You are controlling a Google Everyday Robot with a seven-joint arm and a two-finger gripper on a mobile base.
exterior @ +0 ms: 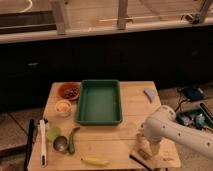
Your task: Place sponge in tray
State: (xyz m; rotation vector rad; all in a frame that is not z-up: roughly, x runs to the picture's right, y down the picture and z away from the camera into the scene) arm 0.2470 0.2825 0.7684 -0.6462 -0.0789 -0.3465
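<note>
The green tray (100,102) lies in the middle of the wooden table (131,142), and nothing shows inside it. The blue-grey sponge (150,94) lies near the table's far right edge, right of the tray. My white arm (175,132) comes in from the right. My gripper (145,148) hangs low over the table's front right corner, right above a beige flat item with a dark edge (145,158). It is far from the sponge and the tray.
An orange-red bowl (69,91) with dark contents and a small white cup (63,107) stand left of the tray. A green cup (53,133), a metal spoon (60,144), a green vegetable (73,140), a banana (95,161) and a white utensil (42,145) lie front left.
</note>
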